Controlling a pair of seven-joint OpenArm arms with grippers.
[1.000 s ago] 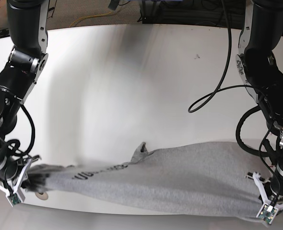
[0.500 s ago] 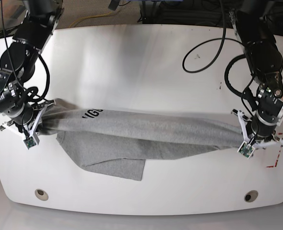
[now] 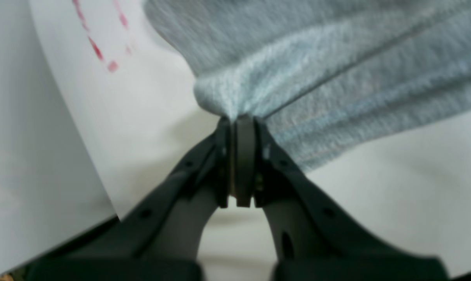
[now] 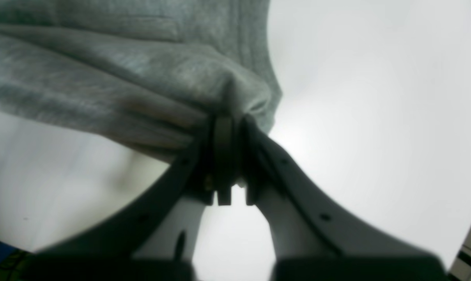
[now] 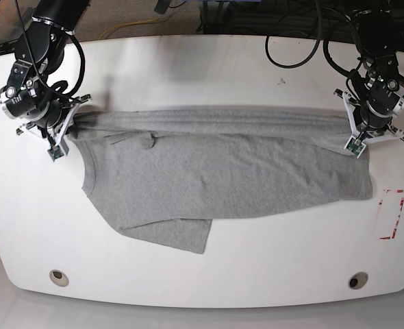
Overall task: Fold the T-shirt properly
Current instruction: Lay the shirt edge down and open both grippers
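Stretching across the white surface (image 5: 202,62), the heather-grey knit T-shirt (image 5: 222,171) hangs partly raised from both grippers, its far edge bunched into long ridges and one lower corner folded under. The left gripper (image 3: 237,121) is clamped tight on a puckered corner. The right gripper (image 4: 229,117) likewise pinches gathered cloth at the opposite end.

Black arms (image 5: 41,48), looping black cables (image 5: 305,41)
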